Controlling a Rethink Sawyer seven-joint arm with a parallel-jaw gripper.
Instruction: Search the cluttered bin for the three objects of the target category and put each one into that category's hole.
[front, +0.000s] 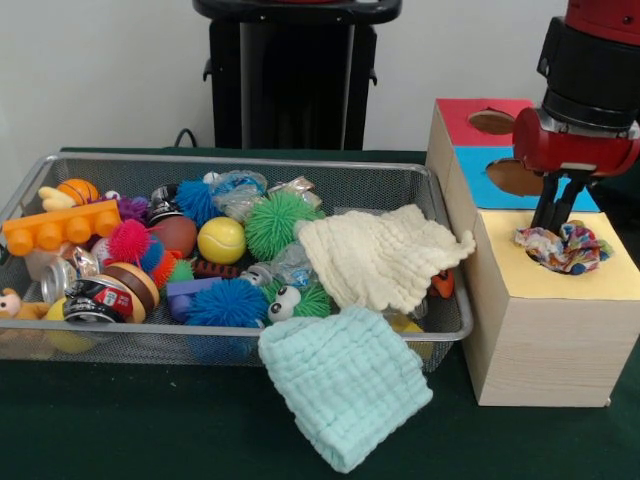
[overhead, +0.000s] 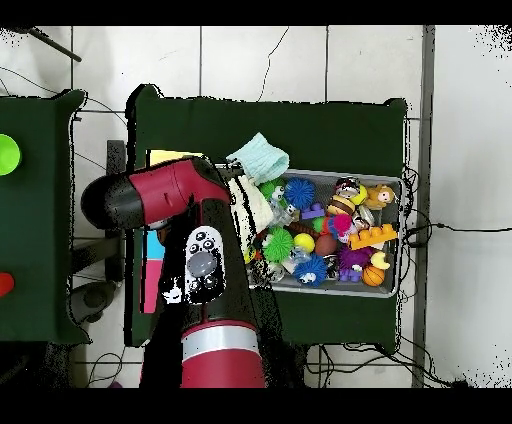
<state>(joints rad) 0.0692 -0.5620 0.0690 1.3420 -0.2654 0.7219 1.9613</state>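
Front view, bin: the wire mesh bin (front: 60, 160) is seen at nine o'clock of the picture, its right rim just beside the wooden box (front: 545, 345).
Front view, edges: a mint cloth (front: 345, 385) is draped over the bin's near rim at six o'clock; a cream cloth (front: 385, 255) is spread inside against the right wall.
Front view, claw: the gripper (front: 558, 222) is lowered at three o'clock onto the yellow top (front: 610, 275), its fingers drawn narrow and touching a multicoloured cloth (front: 563, 247) bunched at the hole; a firm hold cannot be told.
Front view, open room: bare dark green table (front: 130, 420) is shown along the bottom edge; the blue top (front: 480, 180) and red top (front: 465, 115) are uncovered.
Front view, clutter: an orange block (front: 60, 228), a yellow ball (front: 221, 240) and a green spiky ball (front: 277, 224) are packed closely.
Overhead view, bin: the bin is placed at three o'clock of centre.
Overhead view, arm: the red arm (overhead: 165, 195) is laid across the boxes, so the claw is hidden.
Overhead view, room: a tiled floor (overhead: 300, 60) is shown around the table, unseen in the front view.
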